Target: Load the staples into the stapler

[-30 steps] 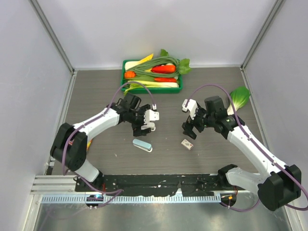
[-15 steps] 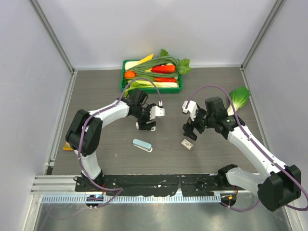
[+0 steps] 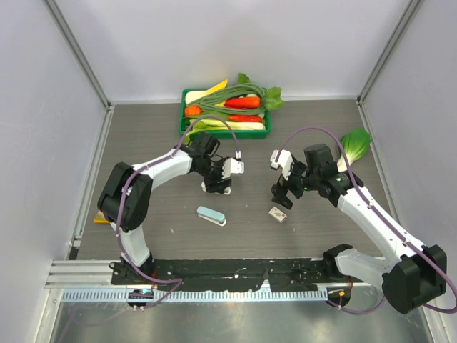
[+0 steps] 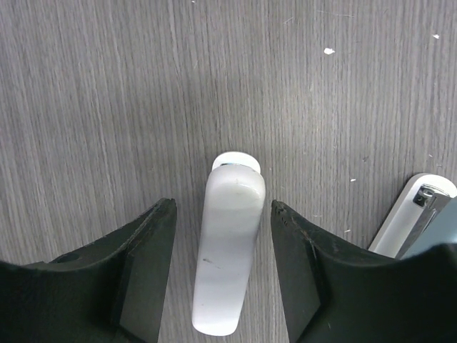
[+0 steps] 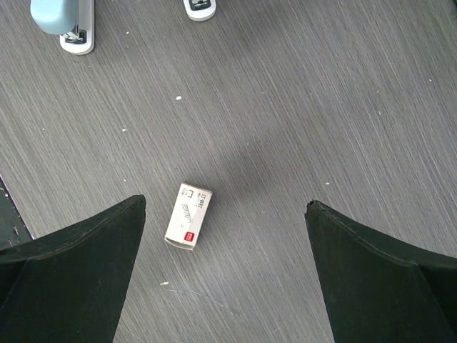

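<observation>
Black left fingers (image 4: 143, 268) flank, not touching, a white oblong piece (image 4: 227, 250); right fingers (image 5: 75, 268) gape over staples (image 5: 189, 225).

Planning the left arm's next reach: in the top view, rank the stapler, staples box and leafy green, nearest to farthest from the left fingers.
1. Stapler, just below the left fingers in that view.
2. Staples box, farther off to the right.
3. Leafy green, far out on the right side.

Overhead view looks down; close wrist views share the stapler (image 5: 63, 21).
</observation>
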